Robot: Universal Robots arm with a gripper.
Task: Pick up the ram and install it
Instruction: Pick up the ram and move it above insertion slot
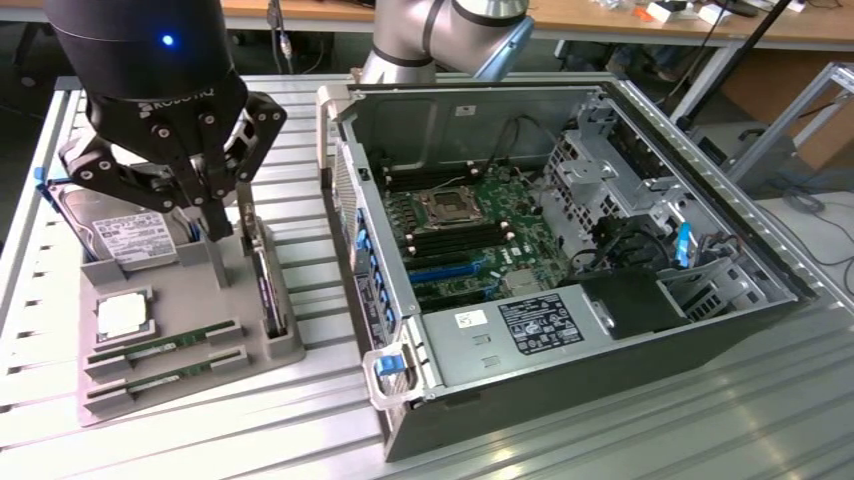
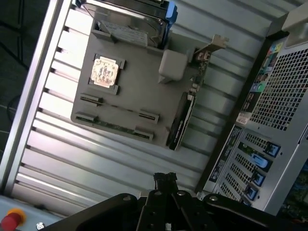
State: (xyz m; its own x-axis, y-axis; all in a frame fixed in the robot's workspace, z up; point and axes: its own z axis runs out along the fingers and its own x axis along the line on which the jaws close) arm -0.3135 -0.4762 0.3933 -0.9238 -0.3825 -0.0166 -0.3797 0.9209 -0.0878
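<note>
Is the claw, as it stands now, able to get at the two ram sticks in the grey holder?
Probably yes: the ram sticks sit uncovered in the grey holder, nothing over them, and the claw hangs above that holder. Its jaws are shut.

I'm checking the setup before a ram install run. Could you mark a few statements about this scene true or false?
1. The end effector is shut and holds nothing. True.
2. Two ram sticks lie in slots of the gray holder. True.
3. The computer case has its side panel on. False: it is open, and the motherboard shows.
4. The hard drive sits inside the computer case. False: it sits in the gray holder, near the end effector.
5. The expansion card stands on edge at the side of the gray holder nearest the computer case. True.
</note>
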